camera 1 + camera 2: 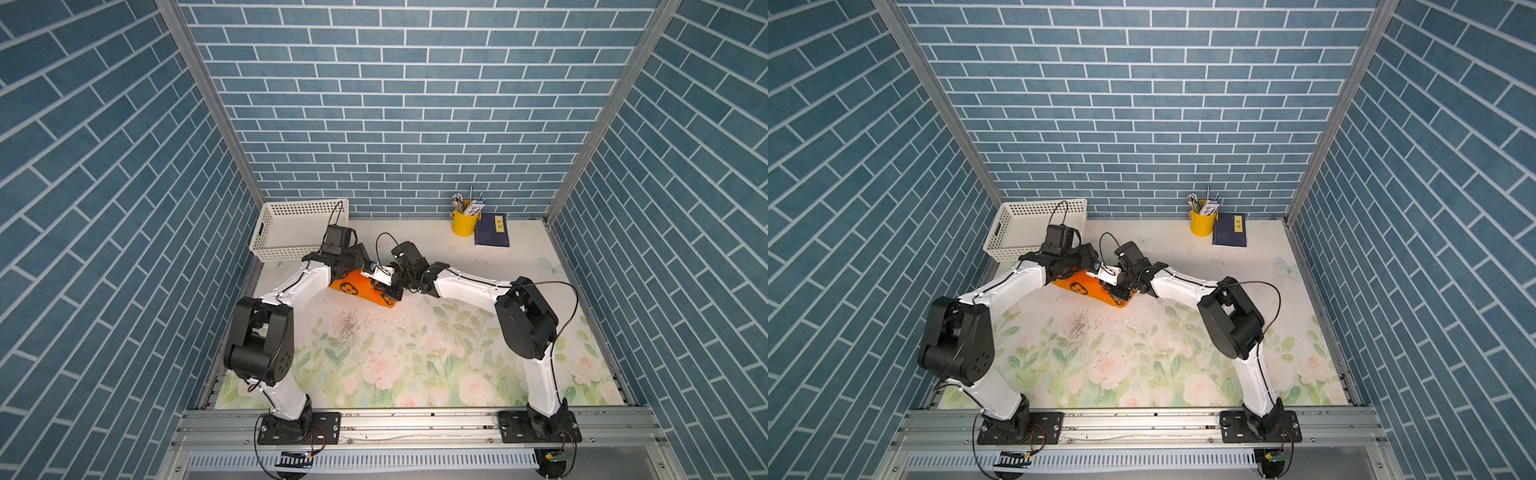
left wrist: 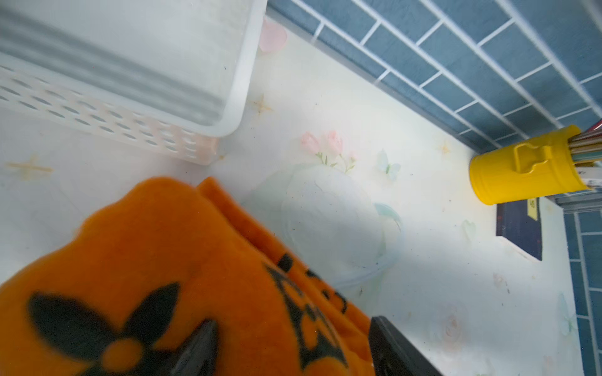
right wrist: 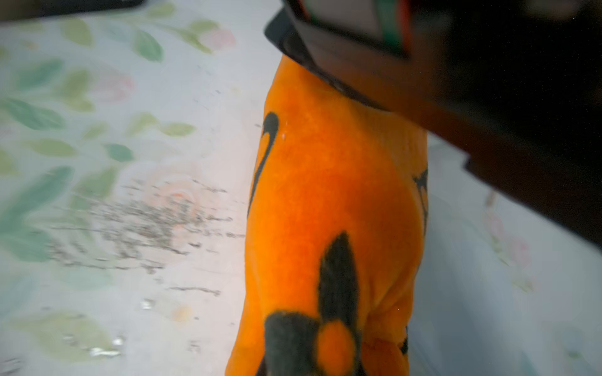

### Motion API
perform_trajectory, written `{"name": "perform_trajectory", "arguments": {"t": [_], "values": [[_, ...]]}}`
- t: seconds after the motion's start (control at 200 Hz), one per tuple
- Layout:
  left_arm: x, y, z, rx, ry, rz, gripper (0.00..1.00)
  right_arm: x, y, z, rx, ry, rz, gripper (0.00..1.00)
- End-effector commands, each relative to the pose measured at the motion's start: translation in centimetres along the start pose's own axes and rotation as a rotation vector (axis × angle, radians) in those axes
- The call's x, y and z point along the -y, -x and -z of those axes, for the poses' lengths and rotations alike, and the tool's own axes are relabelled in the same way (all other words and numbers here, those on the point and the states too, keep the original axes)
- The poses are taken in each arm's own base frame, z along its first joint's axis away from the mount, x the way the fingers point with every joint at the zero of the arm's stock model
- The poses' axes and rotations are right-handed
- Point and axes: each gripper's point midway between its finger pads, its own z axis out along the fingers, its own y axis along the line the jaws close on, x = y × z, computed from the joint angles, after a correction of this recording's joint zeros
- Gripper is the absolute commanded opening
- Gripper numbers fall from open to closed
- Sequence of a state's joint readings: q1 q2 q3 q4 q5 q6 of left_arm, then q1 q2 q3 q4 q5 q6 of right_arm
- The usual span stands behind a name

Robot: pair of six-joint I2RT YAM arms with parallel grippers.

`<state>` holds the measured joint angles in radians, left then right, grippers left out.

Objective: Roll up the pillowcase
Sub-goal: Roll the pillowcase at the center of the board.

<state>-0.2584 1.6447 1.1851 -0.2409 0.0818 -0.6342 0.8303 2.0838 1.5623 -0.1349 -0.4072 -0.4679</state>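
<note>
The bright orange plush pillowcase [image 1: 357, 293] [image 1: 1080, 289], printed with black four-petal flowers and circled flower motifs, is bundled into a short, thick roll. It lies on the pale, rose-printed counter [image 1: 415, 353]. Both arms bend over it, so that one end sits under each set of fingers.

In the left wrist view the black left fingers [image 2: 198, 351] stand spread well apart, with the plush filling the gap between them. One finger lies over the fabric beside a black flower and its partner sits at the roll's layered edge. Whether they squeeze the fabric cannot be told.

The right fingers [image 1: 394, 289] come down on the opposite end of the roll in both top views, but they are dark against the black print there. The right wrist view shows only the orange roll running away from the camera under a dark, blurred body. I cannot tell if these fingers are spread or pinching.

Ahead of the left fingers and off to one side stands a white perforated plastic basket [image 1: 282, 253] [image 2: 97, 110], near the roll but apart from it. Ahead to the other side, well apart along the blue brick-patterned wall [image 1: 395, 104], stands a yellow metal cup [image 1: 463, 226] [image 2: 521, 175] holding pens. A flat dark blue book [image 1: 492, 237] [image 2: 518, 234] lies just beside the cup.

Behind both sets of fingers, toward the arm bases, the counter carries a patch of grey scuff marks [image 1: 349, 328].
</note>
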Motion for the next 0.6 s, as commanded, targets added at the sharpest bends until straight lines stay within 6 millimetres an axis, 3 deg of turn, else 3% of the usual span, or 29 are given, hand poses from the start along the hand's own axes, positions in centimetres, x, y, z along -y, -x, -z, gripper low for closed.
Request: {"name": "perform_trajectory", "arguments": {"t": [0.0,0.075,0.09,0.145,0.37,0.595], "values": [[1.0,-1.1,3.2,-0.025,-0.066,0.014,0.81,0.6,-6.1,0.2,-0.111,0.135,-0.449,0.16],[0.8,-1.5,4.0,-0.018,-0.076,0.026,0.82,1.1,-6.6,0.1,-0.119,0.159,-0.497,0.16],[0.7,-1.6,4.1,-0.016,-0.076,0.029,0.83,0.9,-7.7,-0.7,-0.145,0.170,-0.513,0.16],[0.3,-1.7,4.6,-0.005,-0.068,0.034,0.83,0.8,-8.5,-1.3,-0.167,0.179,-0.531,0.16],[-1.8,-3.6,6.3,0.000,-0.027,0.083,0.83,0.0,-9.7,-2.5,-0.190,0.215,-0.575,0.16],[-5.4,-6.8,8.7,0.029,0.031,0.188,0.82,0.0,-9.0,-3.3,-0.171,0.259,-0.619,0.17]]}}
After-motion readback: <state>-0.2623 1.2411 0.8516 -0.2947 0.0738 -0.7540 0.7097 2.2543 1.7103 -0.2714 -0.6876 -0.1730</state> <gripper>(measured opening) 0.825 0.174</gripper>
